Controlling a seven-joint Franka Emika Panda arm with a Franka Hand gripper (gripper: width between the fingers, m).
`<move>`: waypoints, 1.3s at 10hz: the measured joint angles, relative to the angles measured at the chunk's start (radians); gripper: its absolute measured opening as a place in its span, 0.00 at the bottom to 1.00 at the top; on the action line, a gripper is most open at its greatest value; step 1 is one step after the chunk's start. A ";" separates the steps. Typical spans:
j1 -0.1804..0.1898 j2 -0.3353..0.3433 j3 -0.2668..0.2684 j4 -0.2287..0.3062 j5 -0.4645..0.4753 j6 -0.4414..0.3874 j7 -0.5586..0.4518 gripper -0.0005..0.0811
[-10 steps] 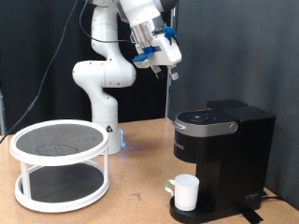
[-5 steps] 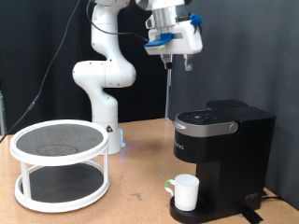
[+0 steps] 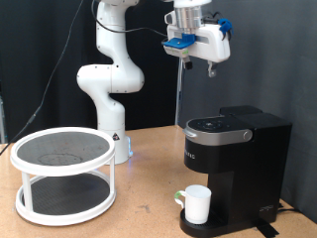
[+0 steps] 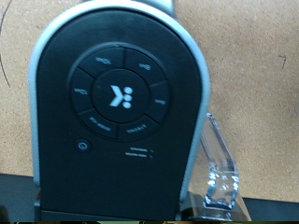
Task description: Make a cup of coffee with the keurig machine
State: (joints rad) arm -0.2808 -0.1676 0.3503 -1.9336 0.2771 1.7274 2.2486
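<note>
Keurig machine point(image 3: 234, 169) is one only, black and boxy, and it stands on the table point(image 3: 139, 213) well below the gripper point(image 3: 209, 67), almost straight under it. One white cup point(image 3: 197, 203) sits on the round base at the front of the machine, under the brew head, so it is also far below the gripper. One white rack point(image 3: 62, 176) with two round shelves stands on the table, low down and well away from the gripper, toward the exterior view's left. The single white arm point(image 3: 111, 69) rises from its base behind the rack, goes up past the top of the exterior view and bends over, so that the gripper hangs high in the air, pointing down. It touches nothing and holds nothing that I can see; the fingers are wide apart. From the wrist view the camera looks straight down on the lid of the machine point(image 4: 117, 107), with its ring of buttons, and the clear water tank point(image 4: 220, 173) at its side.
</note>
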 joint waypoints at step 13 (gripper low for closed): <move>0.005 0.066 0.099 -0.126 -0.122 0.208 0.019 0.35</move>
State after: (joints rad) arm -0.2757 -0.1016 0.4490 -2.0593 0.1549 1.9350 2.2671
